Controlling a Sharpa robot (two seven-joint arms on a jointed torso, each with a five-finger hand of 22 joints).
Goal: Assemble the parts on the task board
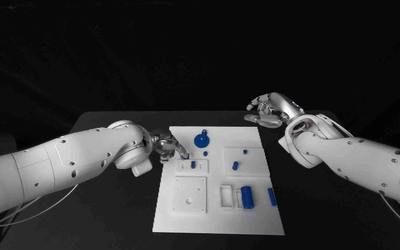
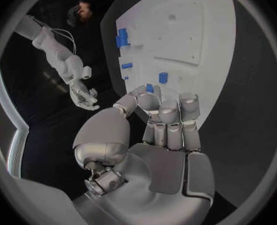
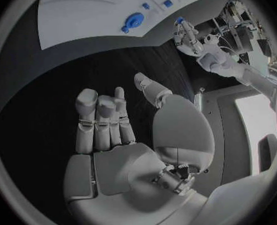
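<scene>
Listing by size, from the black table [image 1: 100, 215] down:

White task board [image 1: 218, 203] — flat on the middle of the table, with raised blocks and recesses.

Left hand [image 1: 167, 147] — at the board's left edge, fingers curled in close over the board's surface. The left wrist view shows a small blue part [image 2: 150, 88] at the fingertips [image 2: 138, 91]; whether it is pinched or merely touched I cannot tell.

Right hand [image 1: 271, 110] — raised off the far right corner of the board, well apart from the parts, fingers loosely bent and apart, holding nothing.

Round blue part [image 1: 202, 140] — near the board's far edge.

Blue cylinder [image 1: 247, 195] and blue bar [image 1: 271, 197] — side by side near the board's right near corner.

Smaller blue pieces [image 1: 236, 165] — scattered mid-board.

Progress, as judged: early to middling. Some pieces appear seated, several seem loose, and one square block [image 1: 190, 194] has nothing blue on it.
</scene>
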